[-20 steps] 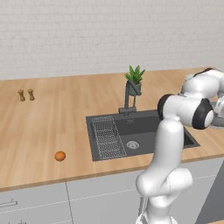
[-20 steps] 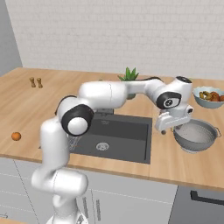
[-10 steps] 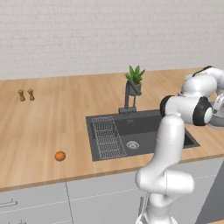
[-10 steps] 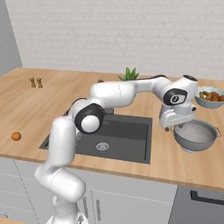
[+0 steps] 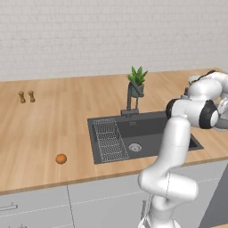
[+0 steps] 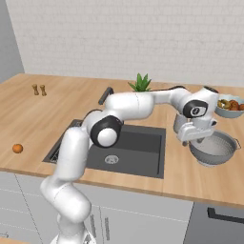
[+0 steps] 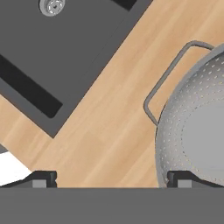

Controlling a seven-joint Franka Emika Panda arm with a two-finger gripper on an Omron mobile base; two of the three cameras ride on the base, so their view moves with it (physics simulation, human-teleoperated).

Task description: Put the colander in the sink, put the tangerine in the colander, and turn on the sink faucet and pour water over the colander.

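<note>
- The colander (image 6: 214,148) is sitting on the wooden table (image 6: 57,109), to the right of the sink (image 6: 128,148) and outside the basin.
- The gripper (image 6: 196,138) is hovering over the colander's left rim, on the side nearest the sink.
- In the hand view the fingers (image 7: 41,179) are standing wide apart, gripping nothing; one tip is lying over bare table, the other over the colander's (image 7: 197,127) perforated wall.
- The colander's wire handle (image 7: 168,78) is sticking out toward the sink (image 7: 65,48), whose round drain (image 7: 52,6) is showing at the top edge.
- The tangerine (image 5: 61,158) is resting on the table well to the left of the sink (image 5: 142,136), near the front edge.
- The sink faucet (image 5: 130,100) is standing at the sink's back rim, with the potted plant (image 5: 137,81) just behind it.
- A wire rack (image 5: 109,139) is lying in the sink's left part.
- A fruit bowl (image 6: 229,105) is sitting behind the colander.
</note>
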